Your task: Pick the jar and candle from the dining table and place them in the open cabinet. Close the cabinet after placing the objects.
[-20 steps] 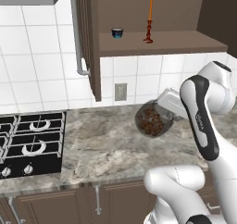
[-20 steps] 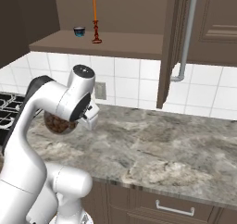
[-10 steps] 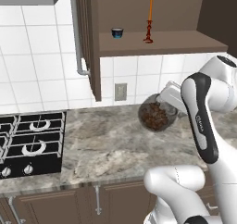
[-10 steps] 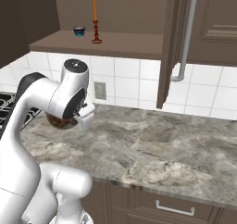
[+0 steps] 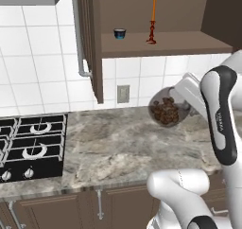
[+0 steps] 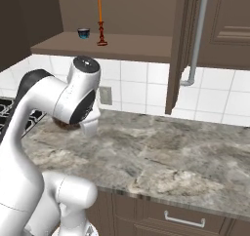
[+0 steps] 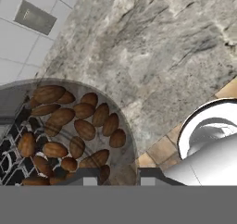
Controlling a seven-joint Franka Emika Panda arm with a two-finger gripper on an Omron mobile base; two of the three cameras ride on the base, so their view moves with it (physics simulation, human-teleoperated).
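Lifting time. Holds the jar tight in the claw, fingertips squeezed on the glass, with the brown nuts showing through from above. Has carried the jar a little higher and a little more to the right than a moment ago. Hangs now over the marble counter, not touching it, just under the open cabinet and to the right of the wall plug. Peeks out as a dark bit under the white arm from the other side.

Already up on the shelf: the candle, standing straight, with a small blue cup near it on the left. So only the jar left to put away, by the look of it.

Means the job is more than half done. Next, probably: keep going up, past the front edge of the shelf, then in beside the candle. Must not bump the candle over. After that, let go, pull back, and swing the door shut.
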